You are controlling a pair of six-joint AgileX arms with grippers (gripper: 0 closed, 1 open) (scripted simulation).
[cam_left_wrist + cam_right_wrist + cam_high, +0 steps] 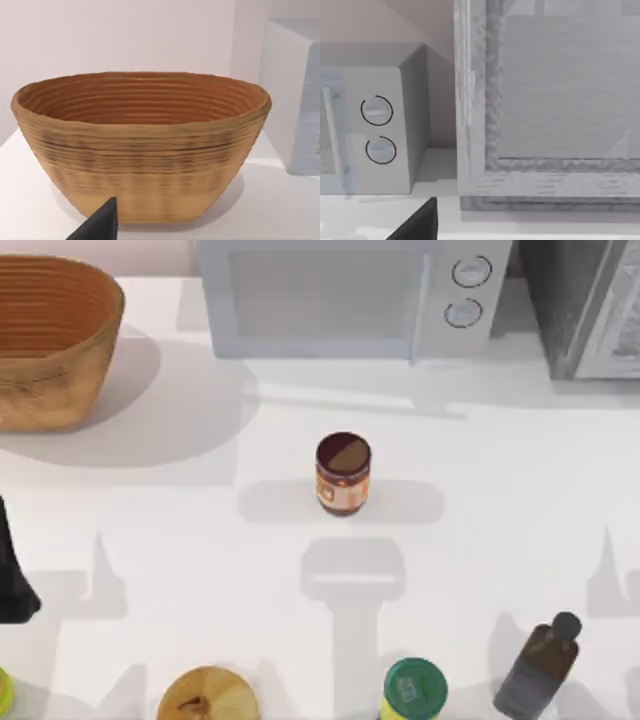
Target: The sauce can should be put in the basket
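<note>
The can (343, 473) stands upright in the middle of the surface (500, 490), alone, nothing touching it, its long axis vertical. The basket (50, 340) sits at the far left corner, well apart from the can, open side up, and the left wrist view shows nothing inside it.

The left arm shows as a dark shape (15, 570) at the left edge of the top view, about level with the near half of the surface. From there the can lies to the right and a little farther back, and the basket lies straight back on the same side. The left wrist view looks across at the basket wall, with one dark fingertip (100, 225) in the near corner; I cannot tell how wide that tool stands open, and nothing seems to be in it. The right wrist view likewise shows one dark fingertip (420, 222), facing the microwave (340, 295) and a grey cabinet (590, 305) at the far right; whether that tool is open I cannot tell.

As the basket is on the left, the left arm looks the better placed to carry the can over.

Counted: one can, one basket, one microwave, one cabinet, and along the near edge one green-lidded jar (414, 690), one dark bottle (540, 665) and one tan round thing (207, 695).
</note>
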